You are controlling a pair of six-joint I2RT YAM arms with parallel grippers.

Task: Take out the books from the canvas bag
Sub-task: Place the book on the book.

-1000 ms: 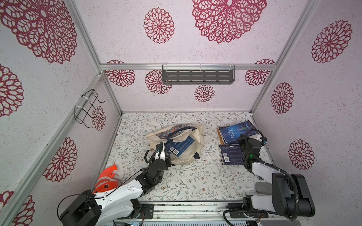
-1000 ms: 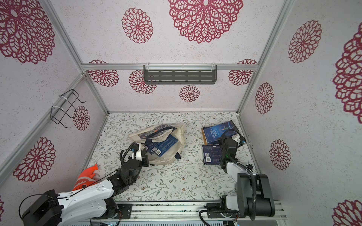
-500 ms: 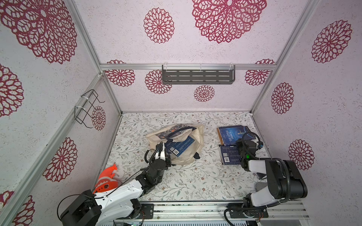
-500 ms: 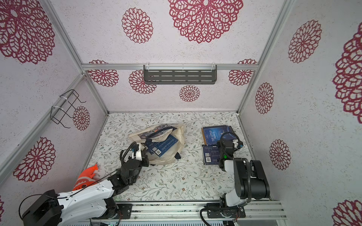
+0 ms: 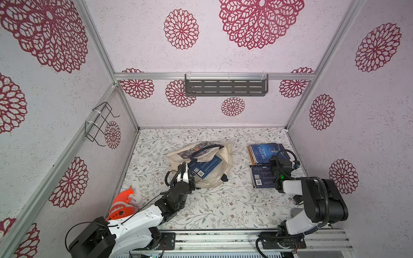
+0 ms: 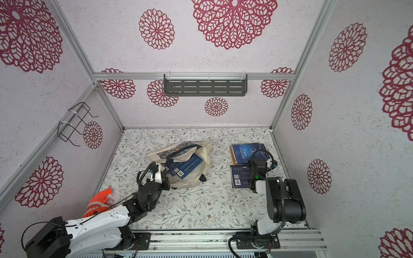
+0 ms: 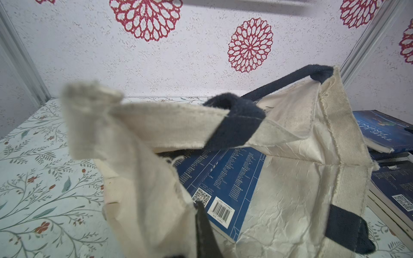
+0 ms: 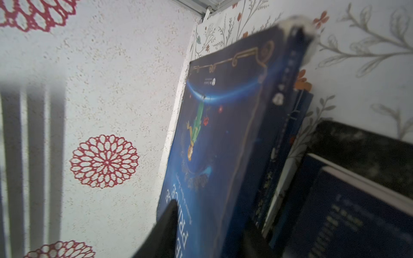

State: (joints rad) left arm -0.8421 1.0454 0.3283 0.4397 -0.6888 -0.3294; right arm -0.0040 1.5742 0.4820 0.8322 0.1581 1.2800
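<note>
The cream canvas bag (image 5: 225, 156) (image 6: 206, 154) lies on its side mid-table, mouth toward me. One dark blue book (image 5: 204, 166) (image 6: 185, 166) (image 7: 223, 178) lies inside it, barcode showing. My left gripper (image 5: 185, 176) (image 6: 159, 176) (image 7: 197, 207) is shut on the bag's near rim, holding the mouth up. At the right, a blue "The Little Prince" book (image 5: 262, 153) (image 6: 244, 152) (image 8: 219, 125) tops a small stack, and another blue book (image 5: 261, 176) (image 6: 240, 176) lies nearer. My right gripper (image 5: 276, 160) (image 6: 257, 162) (image 8: 209, 232) is open, its fingers standing apart on either side of the top book's edge.
An orange plastic object (image 5: 121, 205) lies by the left wall beside my left arm. A black wire rack (image 5: 99, 124) hangs on the left wall and a grey slotted shelf (image 5: 225, 86) on the back wall. The right wall runs close to the book stack.
The right gripper brought the tilted blue book down flat onto the far stack, then its jaws parted. The left gripper and the bag have not moved.
</note>
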